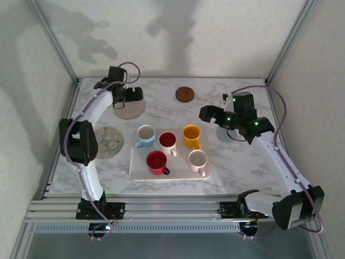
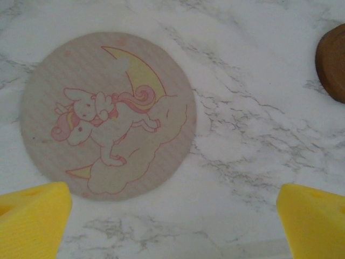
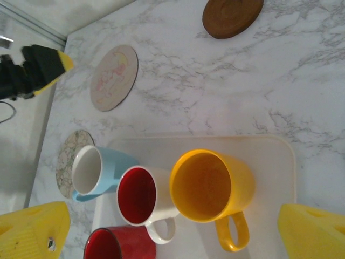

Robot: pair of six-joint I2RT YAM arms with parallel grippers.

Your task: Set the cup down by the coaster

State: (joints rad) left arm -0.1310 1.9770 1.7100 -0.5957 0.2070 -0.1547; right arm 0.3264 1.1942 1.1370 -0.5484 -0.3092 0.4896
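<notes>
Several cups stand on a white tray [image 1: 136, 170]: a light blue cup [image 1: 145, 135], a white cup with a red inside [image 1: 167, 141], a yellow cup [image 1: 191, 135], a red cup [image 1: 157, 161] and a white cup [image 1: 198, 159]. A round coaster with a unicorn picture [image 1: 129, 110] lies at the back left. My left gripper [image 1: 132, 96] hovers open just over it, its yellow fingertips [image 2: 32, 218] wide apart over bare marble beside the unicorn coaster [image 2: 108, 113]. My right gripper [image 1: 207, 114] hangs open, up and to the right of the yellow cup [image 3: 211, 186], holding nothing.
A brown wooden coaster [image 1: 185, 94] lies at the back centre and a green patterned coaster [image 1: 109, 142] sits left of the tray. Metal frame posts and white walls close in the table's left, right and far sides.
</notes>
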